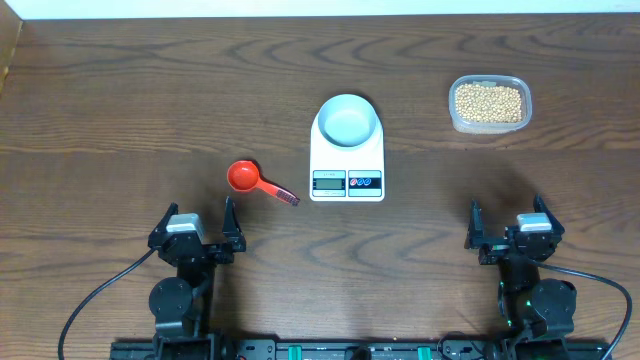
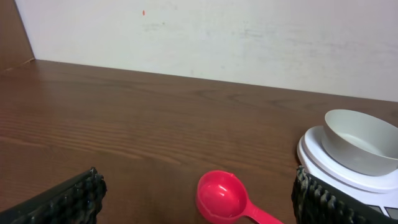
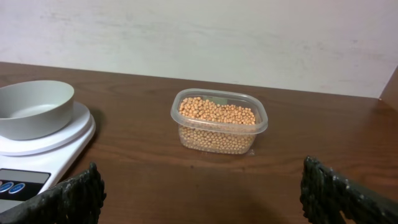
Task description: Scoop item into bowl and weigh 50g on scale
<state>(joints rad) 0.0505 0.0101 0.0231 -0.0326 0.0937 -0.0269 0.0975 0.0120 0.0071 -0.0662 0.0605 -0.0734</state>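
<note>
The beans (image 1: 489, 102) were seen from overhead heaped in a clear tub (image 1: 489, 128) at the far right of the table (image 1: 120, 100), well apart from the scale (image 1: 347, 183). The bowl (image 1: 348, 122) was already set empty on the scale's platform, presumably so that whatever is tipped in can be weighed where it stands. A red scoop (image 1: 245, 177) was laid just left of the scale, its handle angled toward the near side, within easy reach of the left gripper (image 1: 198, 208). That gripper and the right gripper (image 1: 507, 208) were parked at the near edge, spread wide and holding nothing. Bare wood was left on all sides.

In the left wrist view, the scoop's cup was framed between widely parted jaws, hollow side up. The scale and bowl crowded the right. Open table ran leftward to the wall.

In the right wrist view, the tub was centred ahead, filled nearly to its rim. A clear strip of wood separated it from the scale. The light tub was judged likely to slide unless steadied.
</note>
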